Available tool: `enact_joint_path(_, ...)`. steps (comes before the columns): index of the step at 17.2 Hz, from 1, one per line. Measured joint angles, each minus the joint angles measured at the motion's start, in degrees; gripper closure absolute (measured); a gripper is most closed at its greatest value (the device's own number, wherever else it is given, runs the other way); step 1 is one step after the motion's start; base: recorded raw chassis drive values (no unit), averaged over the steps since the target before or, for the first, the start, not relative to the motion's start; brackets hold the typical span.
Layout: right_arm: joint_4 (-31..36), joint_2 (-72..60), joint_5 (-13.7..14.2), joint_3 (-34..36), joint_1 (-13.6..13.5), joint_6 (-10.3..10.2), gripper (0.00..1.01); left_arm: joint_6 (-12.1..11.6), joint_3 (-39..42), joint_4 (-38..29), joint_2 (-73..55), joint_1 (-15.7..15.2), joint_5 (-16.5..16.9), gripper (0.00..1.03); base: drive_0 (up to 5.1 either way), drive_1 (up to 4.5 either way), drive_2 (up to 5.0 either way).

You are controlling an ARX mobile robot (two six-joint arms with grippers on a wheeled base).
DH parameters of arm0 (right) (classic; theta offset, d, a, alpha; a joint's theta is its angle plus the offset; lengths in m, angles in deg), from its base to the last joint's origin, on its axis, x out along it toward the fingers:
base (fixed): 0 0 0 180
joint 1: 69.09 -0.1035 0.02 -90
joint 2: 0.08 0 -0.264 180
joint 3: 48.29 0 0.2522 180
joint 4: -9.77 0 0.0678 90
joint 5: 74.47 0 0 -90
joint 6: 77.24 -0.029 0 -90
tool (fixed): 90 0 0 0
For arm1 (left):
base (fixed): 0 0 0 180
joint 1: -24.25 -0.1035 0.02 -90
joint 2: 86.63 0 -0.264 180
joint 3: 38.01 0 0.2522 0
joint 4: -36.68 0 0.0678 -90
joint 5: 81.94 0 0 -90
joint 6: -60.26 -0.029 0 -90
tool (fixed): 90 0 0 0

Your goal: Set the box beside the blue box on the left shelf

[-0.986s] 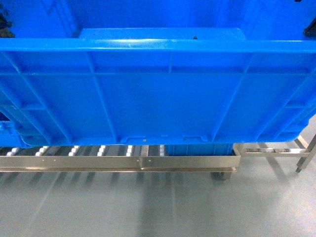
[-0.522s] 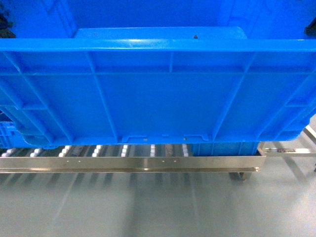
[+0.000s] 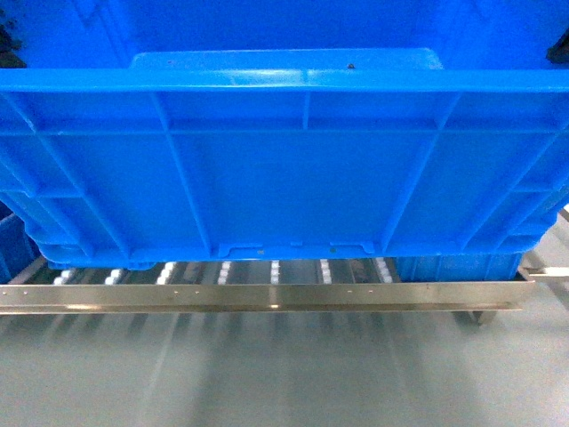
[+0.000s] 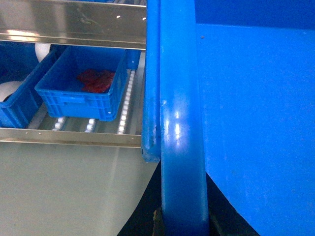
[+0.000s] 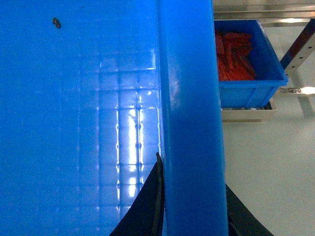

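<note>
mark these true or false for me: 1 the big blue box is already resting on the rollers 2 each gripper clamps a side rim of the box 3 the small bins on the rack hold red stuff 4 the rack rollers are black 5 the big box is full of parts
1. False. The box hangs above the left shelf, with a gap showing the rollers beneath it.
2. True. The left gripper and the right gripper each straddle a rim of the box.
3. True. The bin in the left wrist view and the bin in the right wrist view both hold red items.
4. False. The rollers are white.
5. False. Its floor is bare apart from one small dark speck.
</note>
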Motion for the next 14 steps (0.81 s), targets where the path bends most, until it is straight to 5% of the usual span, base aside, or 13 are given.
enact_joint_path(2, -0.22, 0.0, 0.02, 0.0, 0.0, -0.02, 0.84, -0.13, 0.0, 0.11, 0.0, 0.0, 0.04, 0.97, -5.0, 2.49, 2.5)
enact_joint_path(14, -0.07, 0.0, -0.04, 0.0, -0.52, -0.07, 0.85, -0.17, 0.0, 0.02, 0.17, -0.33, -0.02, 0.97, 0.0, 0.0, 0.0)
